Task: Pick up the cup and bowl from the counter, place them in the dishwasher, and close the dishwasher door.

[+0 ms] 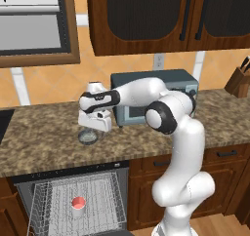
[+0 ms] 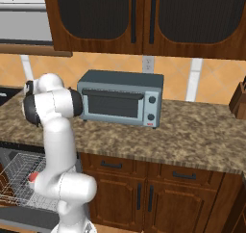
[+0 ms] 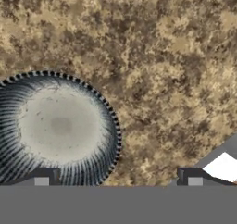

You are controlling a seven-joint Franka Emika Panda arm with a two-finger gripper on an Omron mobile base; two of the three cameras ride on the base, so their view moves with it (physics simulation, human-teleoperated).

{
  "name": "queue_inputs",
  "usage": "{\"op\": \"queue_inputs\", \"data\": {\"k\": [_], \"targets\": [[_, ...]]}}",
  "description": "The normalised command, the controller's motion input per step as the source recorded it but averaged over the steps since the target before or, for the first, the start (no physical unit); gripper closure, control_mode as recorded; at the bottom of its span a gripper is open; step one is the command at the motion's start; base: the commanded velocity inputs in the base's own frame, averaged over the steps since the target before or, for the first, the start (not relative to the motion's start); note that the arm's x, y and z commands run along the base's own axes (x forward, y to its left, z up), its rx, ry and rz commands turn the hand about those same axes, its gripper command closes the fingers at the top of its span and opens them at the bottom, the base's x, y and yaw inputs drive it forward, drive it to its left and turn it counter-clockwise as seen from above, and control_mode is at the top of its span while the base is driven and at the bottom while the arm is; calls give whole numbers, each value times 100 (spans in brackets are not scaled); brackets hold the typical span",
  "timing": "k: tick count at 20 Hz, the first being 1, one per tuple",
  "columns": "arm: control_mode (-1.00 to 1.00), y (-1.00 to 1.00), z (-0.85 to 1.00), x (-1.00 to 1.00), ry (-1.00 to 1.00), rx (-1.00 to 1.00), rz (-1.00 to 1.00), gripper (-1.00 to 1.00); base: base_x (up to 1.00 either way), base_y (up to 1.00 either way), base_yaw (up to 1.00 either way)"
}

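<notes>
The bowl (image 1: 88,136) sits on the counter (image 1: 44,137), just left of the blue-grey toaster oven (image 1: 156,91), and it is the thing to grab now. The cup (image 1: 78,204) is already down in the wire rack (image 1: 83,201) of the dishwasher (image 1: 73,179), and the dishwasher door is down and open. The gripper (image 1: 93,127) hangs right over the bowl, pointing down, with its fingers spread wide and nothing between them. In the hand view the bowl (image 3: 58,128) is not in the middle. One fingertip (image 3: 44,177) sits over the bowl's rim and the other fingertip (image 3: 190,177) is over bare counter (image 3: 162,56). So I think the gripper is lined up to pinch one side of the rim, though it may need a small slide first. The bowl is round, so it has no long side to line up with. It is hard to tell how high the fingers are above the rim. There is open counter to the left and toward the near edge, but the toaster oven is close on the right, so the arm should lift the bowl up and bring it near, over the edge, to the rack below.
</notes>
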Motion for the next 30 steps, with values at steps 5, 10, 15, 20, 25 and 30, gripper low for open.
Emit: {"op": "queue_inputs", "data": {"k": [5, 10, 15, 20, 25, 30], "targets": [[-100, 0, -18, 21, 1, -2, 0, -100, 0, 0, 0], [-100, 0, -44, 0, 1, -3, 0, -100, 0, 0, 0], [-100, 0, -51, -1, 3, -3, 0, -100, 0, 0, 0], [-100, 0, -39, -1, 0, -2, 0, -100, 0, 0, 0], [-100, 0, 0, 0, 0, 0, 0, 100, 0, 0, 0], [-100, 0, 0, 0, 0, 0, 0, 100, 0, 0, 0]]}}
